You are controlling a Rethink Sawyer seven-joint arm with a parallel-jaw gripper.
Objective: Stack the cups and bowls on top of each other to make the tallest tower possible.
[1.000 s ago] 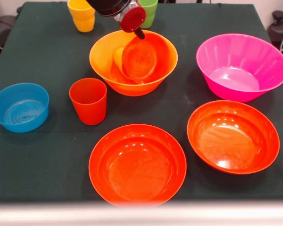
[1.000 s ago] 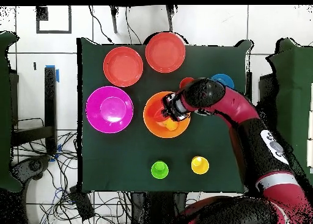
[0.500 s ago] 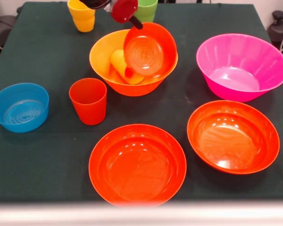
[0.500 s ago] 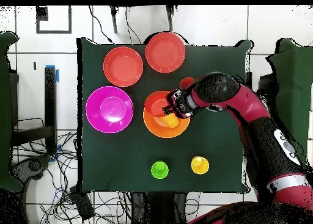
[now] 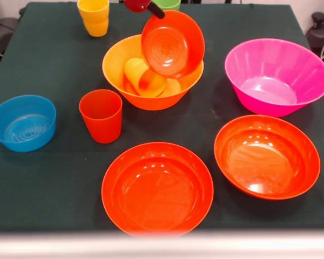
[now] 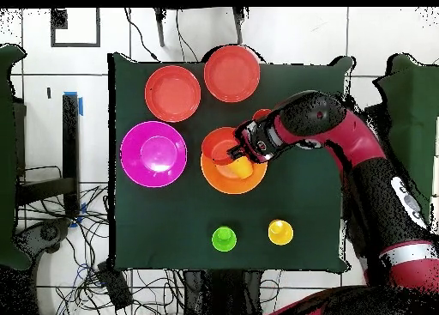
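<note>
My gripper (image 5: 157, 12) comes in at the top edge, shut on the rim of the small red-orange bowl (image 5: 171, 44). That bowl hangs tilted, its inside facing the camera, above the near side of the large orange bowl (image 5: 119, 59). An orange cup (image 5: 143, 80) lies on its side inside the large bowl. From overhead, the gripper (image 6: 243, 145) holds the small bowl (image 6: 219, 145) over the large orange bowl (image 6: 231, 181). A red-orange cup (image 5: 101, 115) stands upright beside the large bowl. The yellow cup (image 5: 94, 16) and green cup (image 5: 170, 4) stand at the far edge.
The magenta bowl (image 5: 277, 75) sits to the right, and the small blue bowl (image 5: 22, 122) to the left. Two wide red-orange bowls (image 5: 157, 187) (image 5: 266, 156) lie along the near edge. In the overhead view the arm (image 6: 343, 148) covers the blue bowl's side of the table.
The gripper has risen and drawn back with the small red-orange bowl, lifting it out of the large orange bowl. The orange cup inside is now uncovered.
</note>
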